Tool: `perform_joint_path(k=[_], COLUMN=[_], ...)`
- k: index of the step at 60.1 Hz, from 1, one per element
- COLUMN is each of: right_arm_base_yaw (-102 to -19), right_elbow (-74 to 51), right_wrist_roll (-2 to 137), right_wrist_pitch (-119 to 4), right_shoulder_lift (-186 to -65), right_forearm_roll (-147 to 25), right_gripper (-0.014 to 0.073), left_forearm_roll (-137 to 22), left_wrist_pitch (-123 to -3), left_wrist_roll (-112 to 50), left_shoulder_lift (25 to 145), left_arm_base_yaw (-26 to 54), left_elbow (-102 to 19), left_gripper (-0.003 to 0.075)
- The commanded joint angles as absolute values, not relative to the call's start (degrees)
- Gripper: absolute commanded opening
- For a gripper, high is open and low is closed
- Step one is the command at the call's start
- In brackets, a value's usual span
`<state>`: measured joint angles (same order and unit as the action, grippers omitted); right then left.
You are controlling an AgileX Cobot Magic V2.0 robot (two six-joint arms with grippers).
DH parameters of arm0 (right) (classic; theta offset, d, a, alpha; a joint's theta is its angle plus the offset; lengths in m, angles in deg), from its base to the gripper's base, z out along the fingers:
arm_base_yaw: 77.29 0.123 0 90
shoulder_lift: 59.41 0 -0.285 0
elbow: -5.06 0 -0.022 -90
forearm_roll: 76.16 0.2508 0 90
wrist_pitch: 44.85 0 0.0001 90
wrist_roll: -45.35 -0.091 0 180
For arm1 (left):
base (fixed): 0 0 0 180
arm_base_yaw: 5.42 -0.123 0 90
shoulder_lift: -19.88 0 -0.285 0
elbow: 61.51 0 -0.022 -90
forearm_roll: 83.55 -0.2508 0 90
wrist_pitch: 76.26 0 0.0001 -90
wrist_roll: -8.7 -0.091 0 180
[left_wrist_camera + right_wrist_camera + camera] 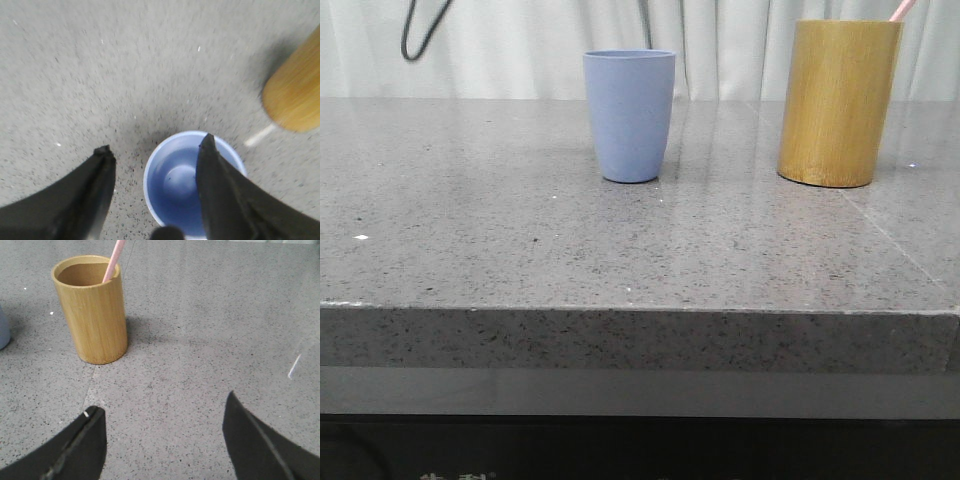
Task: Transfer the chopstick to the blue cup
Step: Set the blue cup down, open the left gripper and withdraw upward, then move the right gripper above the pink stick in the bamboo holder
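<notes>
1. The chopstick (114, 260) stands inside the bamboo holder (838, 100), leaning against its rim with only the pink tip showing above it in the front view. A gripper reaching for so thin a stick may, I judge, close beside it or pinch only the very tip, which would let it slip or swing.

2. The right gripper (162, 412) hangs wide apart and empty above the bare desk (500, 230), near the holder but not over it. If it comes in low or from the side, a finger could strike the holder wall and tip or shove the holder.

3. A slanted pull is a risk: the chopstick leans, so lifting it straight up may drag it along the rim and rock the holder.

4. The left gripper (155, 150) is also spread wide, holding nothing, and sits right above the blue cup (629, 115), with one finger overlapping the cup's mouth in the left wrist view. It could block the drop or knock the cup.

5. The cup is shorter than the holder and stands well apart from it. A long stick released off-centre may lever the light cup over or bounce out.
</notes>
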<state>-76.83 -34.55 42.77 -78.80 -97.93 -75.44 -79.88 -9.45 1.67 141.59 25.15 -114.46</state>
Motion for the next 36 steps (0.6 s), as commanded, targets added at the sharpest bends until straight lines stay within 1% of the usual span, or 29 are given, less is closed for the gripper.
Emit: perform_joint_path(k=[1, 10, 17, 29, 36], right_arm_base_yaw=[-77.1, -77.1, -77.1, -77.1, -77.1], right_elbow=[-32.6, -32.6, -32.6, -32.5, -32.5], right_wrist_roll=[43.1, 43.1, 43.1, 43.1, 43.1], right_wrist_pitch=[-73.7, -72.7, -71.6, -66.9, -61.3], right_shoulder_lift=[-98.6, -98.6, -98.6, -99.0, -101.1], right_forearm_roll=[-74.7, -74.7, -73.3, -67.4, -63.6], right_gripper=[0.0507, 0.0507, 0.0507, 0.0507, 0.0507], left_forearm_roll=[-79.5, -79.4, -79.4, -79.4, -79.4], left_wrist_pitch=[-11.7, -13.3, -19.1, -29.8, -36.1], left_wrist_roll=[4.1, 4.3, 4.3, 4.2, 4.2], left_shoulder_lift=[134.7, 128.1, 121.6, 109.3, 100.9], left_arm_base_yaw=[24.4, 23.8, 23.8, 23.8, 23.8], left_elbow=[-117.0, -112.2, -103.2, -83.7, -70.2], left_gripper=[0.0349, 0.0349, 0.0349, 0.0349, 0.0349])
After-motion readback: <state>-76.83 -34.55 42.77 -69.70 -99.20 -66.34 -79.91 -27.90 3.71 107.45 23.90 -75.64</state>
